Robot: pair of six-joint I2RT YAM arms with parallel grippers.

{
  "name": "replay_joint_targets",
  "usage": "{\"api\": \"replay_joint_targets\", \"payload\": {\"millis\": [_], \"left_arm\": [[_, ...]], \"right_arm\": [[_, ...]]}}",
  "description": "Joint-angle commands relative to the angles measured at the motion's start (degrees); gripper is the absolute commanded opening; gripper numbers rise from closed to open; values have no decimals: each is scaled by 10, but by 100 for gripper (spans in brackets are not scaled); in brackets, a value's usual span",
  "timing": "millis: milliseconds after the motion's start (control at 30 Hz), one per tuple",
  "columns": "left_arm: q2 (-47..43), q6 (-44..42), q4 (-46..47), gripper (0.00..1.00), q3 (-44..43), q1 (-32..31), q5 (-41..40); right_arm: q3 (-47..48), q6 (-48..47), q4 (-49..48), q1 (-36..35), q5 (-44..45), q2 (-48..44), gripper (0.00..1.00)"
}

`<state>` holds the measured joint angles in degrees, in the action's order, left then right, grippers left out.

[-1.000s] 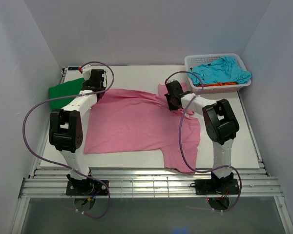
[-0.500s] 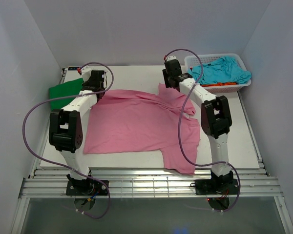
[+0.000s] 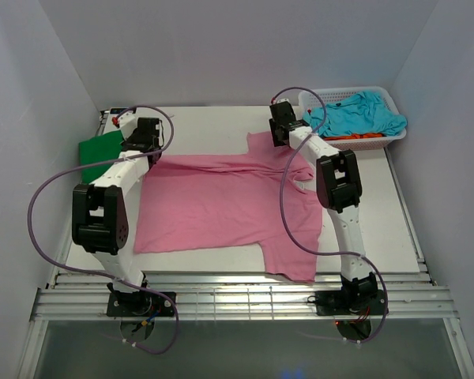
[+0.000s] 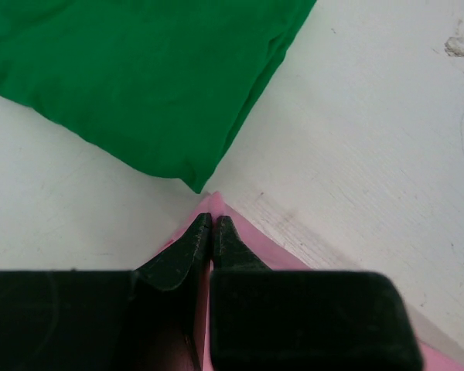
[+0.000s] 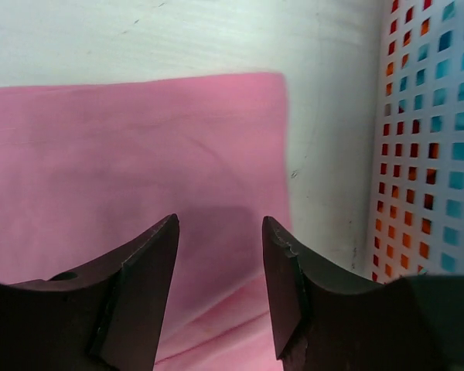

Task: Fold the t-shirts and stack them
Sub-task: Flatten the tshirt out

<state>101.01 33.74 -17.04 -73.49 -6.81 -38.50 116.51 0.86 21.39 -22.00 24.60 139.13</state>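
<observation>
A large pink t-shirt [image 3: 213,197] lies spread over the middle of the table. My left gripper [image 3: 140,147] is shut on its back-left corner [image 4: 209,203], whose tip pokes out past the fingertips [image 4: 211,220]. Just beyond that corner lies a folded green t-shirt [image 3: 99,150] [image 4: 139,77]. My right gripper [image 3: 280,133] [image 5: 220,224] hangs open above the pink shirt's back-right sleeve [image 5: 139,154], with nothing between its fingers. A turquoise t-shirt [image 3: 359,114] and an orange one [image 3: 363,136] sit in the basket.
The white mesh basket [image 3: 344,93] stands at the back right corner, its wall [image 5: 425,154] close to the right of my right gripper. Bare white table [image 4: 371,139] lies behind the pink shirt. White walls close in both sides and the back.
My right gripper opened, let go of the pink sleeve and rose toward the back by the basket. My left gripper drew the shirt's corner left and slightly forward, toward the front of the table, so the top edge lies straighter.
</observation>
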Motion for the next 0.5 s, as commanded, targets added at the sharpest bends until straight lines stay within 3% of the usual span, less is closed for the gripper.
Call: {"api": "replay_joint_targets", "payload": {"millis": [0,233,467], "left_arm": [[-46,11,-12,0,11,14,-15],[-51,16,-17,0,21,20,-9],[-47,16,-17,0,23,21,-3]], "right_arm": [[35,-6,5,11,14,10,54],[88,-6,2,21,7,32,61],[127,-2,-11,27,-62,58,64]]}}
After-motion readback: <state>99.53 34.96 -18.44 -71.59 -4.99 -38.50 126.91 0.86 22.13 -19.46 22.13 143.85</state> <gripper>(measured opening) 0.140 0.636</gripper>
